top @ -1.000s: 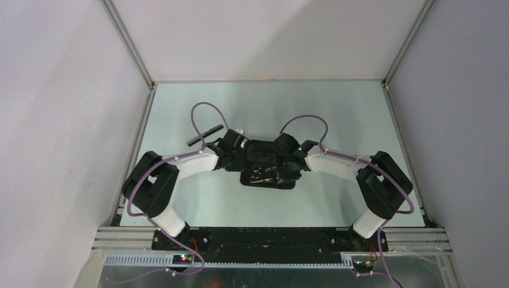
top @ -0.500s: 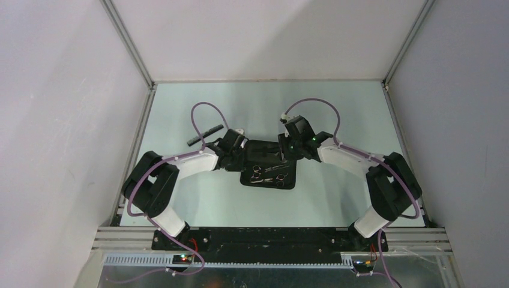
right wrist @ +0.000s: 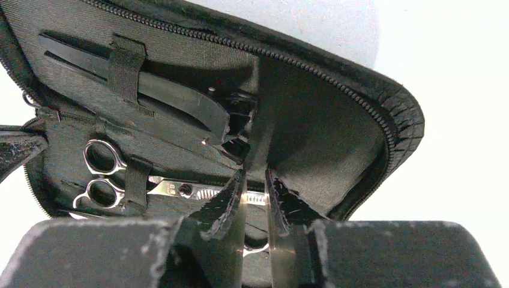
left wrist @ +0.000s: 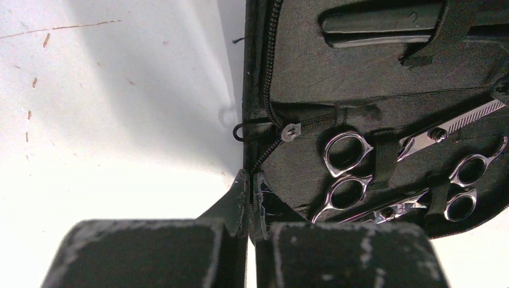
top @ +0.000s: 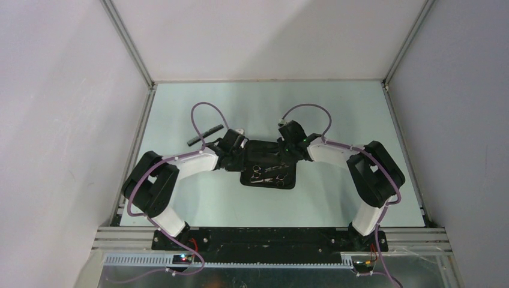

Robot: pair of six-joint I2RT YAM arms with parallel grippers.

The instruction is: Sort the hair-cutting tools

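Observation:
The black pouch (top: 269, 151) lies open at the table's centre. Two silver scissors (top: 262, 170) (top: 271, 179) sit strapped in its near half; the left wrist view shows them (left wrist: 348, 174) (left wrist: 465, 186). Black hair clips (right wrist: 180, 102) sit under a strap in the far half, also in the left wrist view (left wrist: 384, 24). A dark comb (top: 203, 135) lies on the table, back left. My left gripper (left wrist: 251, 189) is shut on the pouch's left zipper edge (left wrist: 255, 108). My right gripper (right wrist: 255, 189) hovers over the pouch's fold (right wrist: 300, 132), jaws a narrow gap apart, nothing between them.
Grey walls and metal rails enclose the pale green table (top: 336, 114). Purple cables loop above both wrists. The zipper pull (left wrist: 291, 129) lies by the left edge of the pouch.
My right gripper lifted off the pouch's near half, swung back, then came down at the pouch's back right. The scissors now show uncovered. The left arm has not moved.

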